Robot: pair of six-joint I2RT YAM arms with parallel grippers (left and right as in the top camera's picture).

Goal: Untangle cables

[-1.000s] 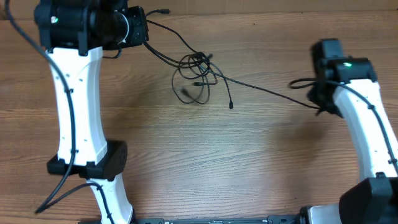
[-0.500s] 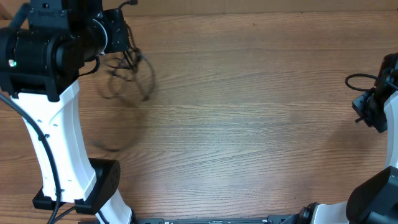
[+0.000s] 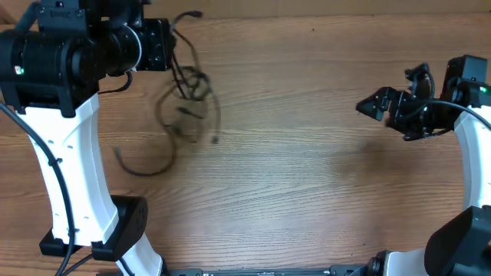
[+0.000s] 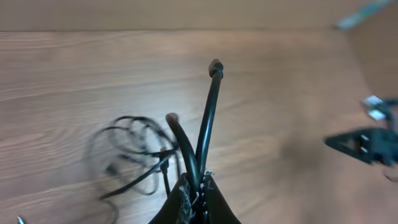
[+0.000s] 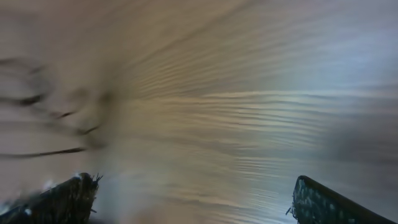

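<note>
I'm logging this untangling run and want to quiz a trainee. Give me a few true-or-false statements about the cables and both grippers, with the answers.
1. The left gripper is shut on the cables. True.
2. The right gripper holds a cable end. False: it is open, with nothing between its fingers.
3. The cables are nearer the left gripper than the right gripper. True.
4. The cables lie in straight, separate lines on the table. False: they are looped together in one tangle.
</note>
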